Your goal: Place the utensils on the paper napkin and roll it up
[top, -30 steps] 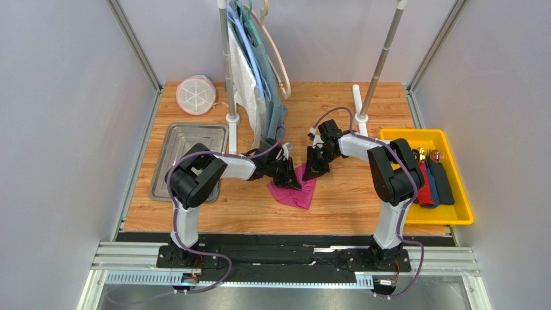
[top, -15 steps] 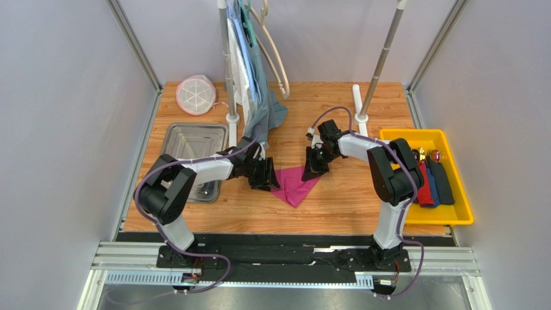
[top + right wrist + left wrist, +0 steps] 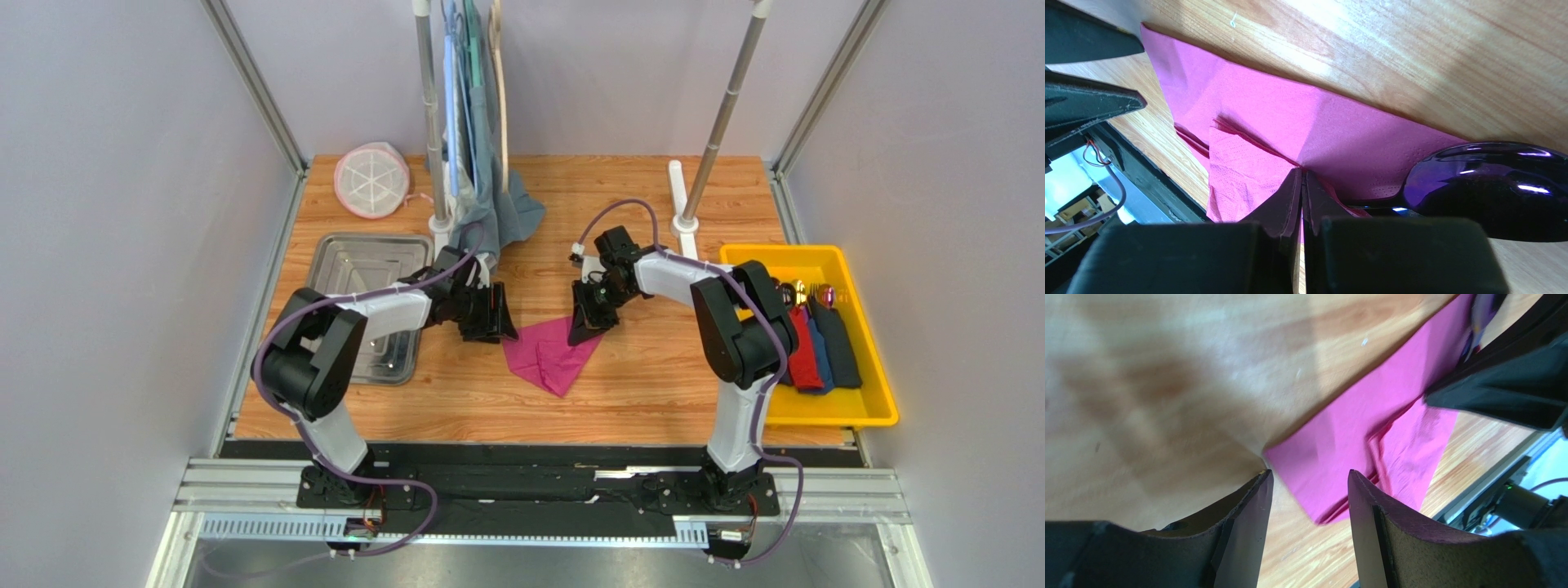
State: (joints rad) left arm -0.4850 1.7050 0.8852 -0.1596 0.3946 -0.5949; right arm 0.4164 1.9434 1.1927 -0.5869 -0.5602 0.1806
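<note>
The right gripper (image 3: pixel 590 324) pinches the napkin (image 3: pixel 552 358) by the spoon (image 3: pixel 1487 184), while the open, empty left gripper (image 3: pixel 505 316) sits at its ten o'clock.

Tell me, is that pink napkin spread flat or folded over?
Folded over: the paper napkin looks triangular from above, and close up one creased layer overlaps another.

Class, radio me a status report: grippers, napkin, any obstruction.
Left gripper open, holding nothing. Right gripper shut, pinching thin magenta paper napkin. Glossy dark-purple spoon lies at napkin's edge; nothing blocking.
</note>
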